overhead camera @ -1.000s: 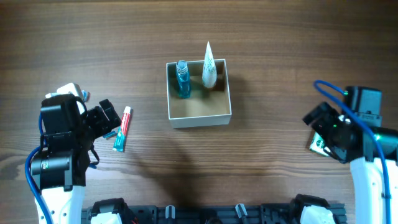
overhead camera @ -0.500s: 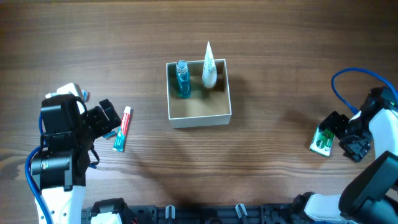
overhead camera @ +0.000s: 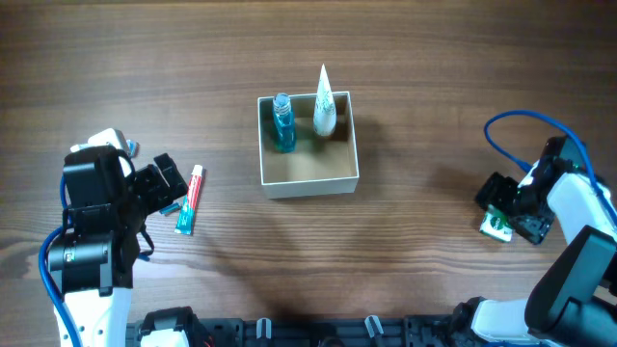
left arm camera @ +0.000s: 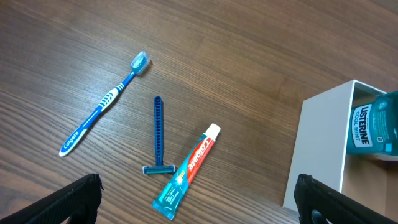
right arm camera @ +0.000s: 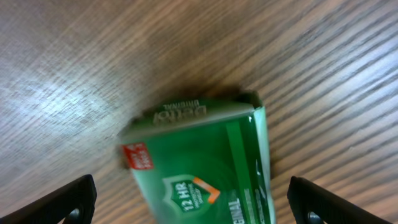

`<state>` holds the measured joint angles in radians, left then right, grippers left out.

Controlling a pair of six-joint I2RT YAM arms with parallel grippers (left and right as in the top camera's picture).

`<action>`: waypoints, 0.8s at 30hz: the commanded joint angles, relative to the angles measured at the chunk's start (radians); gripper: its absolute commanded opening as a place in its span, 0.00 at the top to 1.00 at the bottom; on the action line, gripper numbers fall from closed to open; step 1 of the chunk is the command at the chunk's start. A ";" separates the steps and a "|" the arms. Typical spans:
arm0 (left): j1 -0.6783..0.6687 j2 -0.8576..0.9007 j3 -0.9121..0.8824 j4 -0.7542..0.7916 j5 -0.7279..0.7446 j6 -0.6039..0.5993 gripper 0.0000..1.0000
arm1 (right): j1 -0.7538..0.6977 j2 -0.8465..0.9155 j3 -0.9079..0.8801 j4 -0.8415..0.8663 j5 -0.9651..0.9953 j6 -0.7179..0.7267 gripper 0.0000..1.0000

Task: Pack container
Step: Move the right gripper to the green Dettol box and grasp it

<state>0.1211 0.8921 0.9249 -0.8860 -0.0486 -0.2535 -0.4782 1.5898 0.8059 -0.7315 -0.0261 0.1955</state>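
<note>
The container (overhead camera: 310,185) is a white-walled open box at the table's middle, and its wall shows in the left wrist view (left arm camera: 317,149). A blue mouthwash bottle (overhead camera: 282,122) and a white tube (overhead camera: 324,106) stand in its far side. A toothpaste tube (overhead camera: 191,200) lies left of it, with a blue razor (left arm camera: 158,134) and a blue toothbrush (left arm camera: 106,102) beside it. My left gripper (overhead camera: 166,183) is open and empty next to the toothpaste (left arm camera: 189,171). My right gripper (overhead camera: 506,207) is open over a green soap box (overhead camera: 496,224), its fingers either side of the box (right arm camera: 199,168).
A blue cable (overhead camera: 511,130) loops above the right arm. The black rail of the arm bases (overhead camera: 328,328) runs along the table's front edge.
The right arm swung out to the right edge, then came back left over the green box. The view of the box is blurred by motion. The left arm has not moved.
</note>
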 commanded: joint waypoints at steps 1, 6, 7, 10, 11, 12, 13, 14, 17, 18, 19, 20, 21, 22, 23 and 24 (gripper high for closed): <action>0.008 0.001 0.019 0.003 -0.016 -0.016 0.00 | 0.004 0.011 -0.021 0.013 -0.002 -0.010 0.02; 0.008 0.001 0.019 0.002 -0.016 -0.016 0.00 | 0.004 0.011 -0.021 0.013 -0.002 -0.009 0.18; 0.008 0.001 0.019 0.002 -0.016 -0.016 0.00 | 0.004 0.011 -0.021 0.013 -0.010 -0.009 0.21; 0.008 0.001 0.019 0.002 -0.016 -0.016 0.00 | 0.004 0.011 -0.021 0.014 -0.021 -0.009 0.31; 0.008 0.001 0.019 0.002 -0.016 -0.016 0.00 | 0.004 0.011 -0.020 0.014 -0.021 -0.009 0.37; 0.008 0.001 0.019 0.002 -0.016 -0.016 0.00 | 0.004 0.011 -0.019 0.014 -0.021 -0.009 0.42; 0.008 0.001 0.019 0.002 -0.016 -0.016 0.00 | 0.004 0.011 -0.019 0.013 -0.021 -0.009 0.46; 0.008 0.001 0.019 0.002 -0.016 -0.016 0.00 | 0.004 0.011 -0.018 0.014 -0.021 -0.009 0.47; 0.008 0.001 0.019 0.002 -0.016 -0.016 0.00 | 0.004 0.011 -0.003 0.005 -0.021 -0.009 0.55; 0.008 0.001 0.019 0.002 -0.016 -0.016 0.00 | 0.004 0.011 0.007 -0.006 -0.020 -0.009 0.56; 0.008 0.001 0.019 0.002 -0.016 -0.016 0.00 | 0.004 0.011 0.019 -0.018 -0.020 -0.009 0.57; 0.008 0.001 0.019 0.002 -0.016 -0.016 0.00 | 0.004 0.010 0.036 -0.035 -0.020 -0.010 0.60; 0.008 0.001 0.019 0.002 -0.016 -0.017 0.00 | 0.004 0.008 0.056 -0.052 -0.020 -0.009 0.62; 0.008 0.001 0.019 0.002 -0.016 -0.017 0.00 | 0.004 0.002 0.077 -0.072 -0.020 -0.010 0.64; 0.008 0.001 0.019 0.002 -0.016 -0.016 0.00 | 0.004 -0.009 0.102 -0.093 -0.020 -0.010 0.70; 0.008 0.001 0.019 0.002 -0.016 -0.016 0.00 | 0.004 -0.022 0.127 -0.112 -0.020 -0.009 0.76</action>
<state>0.1211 0.8921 0.9249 -0.8867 -0.0486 -0.2539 -0.4782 1.5936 0.8631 -0.8185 -0.0299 0.1848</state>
